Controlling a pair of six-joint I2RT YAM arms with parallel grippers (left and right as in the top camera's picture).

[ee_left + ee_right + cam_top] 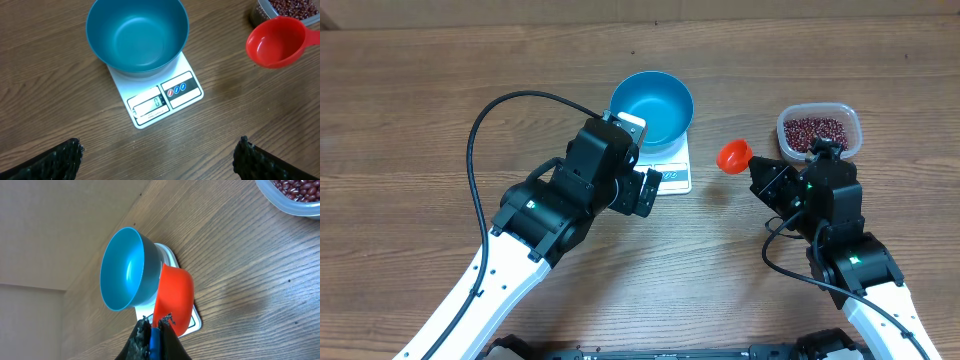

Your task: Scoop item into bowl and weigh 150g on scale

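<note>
The sky-blue bowl (652, 108) stands empty on the white scale (674, 180). My left gripper (160, 145) hovers open over bare table just in front of the scale (175, 100), with nothing between its fingers. To the right, my right gripper (761, 172) is shut on the blue handle of the orange-red scoop (733, 155). The scoop (276, 42) is empty and hangs between the scale and the clear container (850, 115). That container holds the dark red beans (817, 130). In the right wrist view the scoop (175, 297) is next to the bowl (125, 270).
The left arm (550, 210) reaches in from the bottom left, with its black cable (485, 120) looping over the table. The right arm (850, 260) comes up from the bottom right. Wooden tabletop (420, 100) stretches to the left and back.
</note>
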